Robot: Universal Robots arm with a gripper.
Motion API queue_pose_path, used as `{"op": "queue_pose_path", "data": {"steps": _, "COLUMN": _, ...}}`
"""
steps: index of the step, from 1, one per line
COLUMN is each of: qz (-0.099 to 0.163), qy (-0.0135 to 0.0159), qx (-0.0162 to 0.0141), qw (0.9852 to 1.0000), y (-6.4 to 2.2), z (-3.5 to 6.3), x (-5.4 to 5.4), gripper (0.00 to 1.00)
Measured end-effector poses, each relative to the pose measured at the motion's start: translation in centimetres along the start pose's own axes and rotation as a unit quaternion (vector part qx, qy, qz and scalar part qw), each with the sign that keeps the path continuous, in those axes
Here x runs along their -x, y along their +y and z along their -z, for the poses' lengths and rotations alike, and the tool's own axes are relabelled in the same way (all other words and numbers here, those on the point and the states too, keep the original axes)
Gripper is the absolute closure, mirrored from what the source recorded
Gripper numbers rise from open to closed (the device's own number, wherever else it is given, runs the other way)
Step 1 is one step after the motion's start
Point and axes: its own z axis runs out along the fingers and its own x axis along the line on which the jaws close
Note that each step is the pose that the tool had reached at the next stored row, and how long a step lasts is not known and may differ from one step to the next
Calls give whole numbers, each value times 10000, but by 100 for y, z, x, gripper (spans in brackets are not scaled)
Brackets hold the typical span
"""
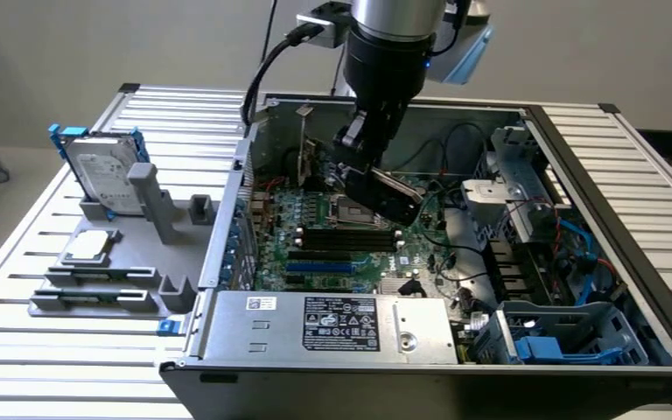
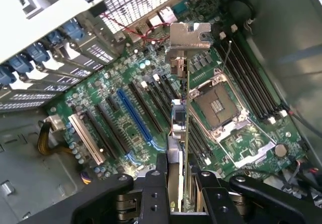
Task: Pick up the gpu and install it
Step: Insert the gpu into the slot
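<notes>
Slatted metal table [image 1: 56, 350], open PC case [image 1: 430, 398] on it. My gripper [image 2: 179, 183] is down inside the case, fingers [image 2: 166, 166] clamped on the gpu [image 2: 180, 126]. The card hangs edge-on above the motherboard [image 2: 108, 90], not seated, between the blue slot [image 2: 133, 113] and the CPU socket [image 2: 216, 105], its silver bracket [image 2: 188, 35] towards the rear slot covers. Best done, I'd say, by keeping the edge parallel to the slot, with no tilt and the bracket lined up.
</notes>
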Motion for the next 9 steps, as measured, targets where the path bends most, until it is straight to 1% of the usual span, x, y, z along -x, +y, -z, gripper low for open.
{"op": "queue_pose_path", "data": {"steps": 2, "qz": 180, "qy": 8, "qx": 1, "qw": 9998, "y": -1, "z": -12, "x": 0, "gripper": 74}}
{"op": "queue_pose_path", "data": {"steps": 5, "qz": 455, "qy": 21, "qx": 3, "qw": 9990, "y": -1, "z": -31, "x": 0, "gripper": 74}}
{"op": "queue_pose_path", "data": {"steps": 7, "qz": 637, "qy": 29, "qx": 4, "qw": 9980, "y": -2, "z": -44, "x": 0, "gripper": 74}}
{"op": "queue_pose_path", "data": {"steps": 9, "qz": 816, "qy": 38, "qx": 5, "qw": 9967, "y": -3, "z": -56, "x": 0, "gripper": 74}}
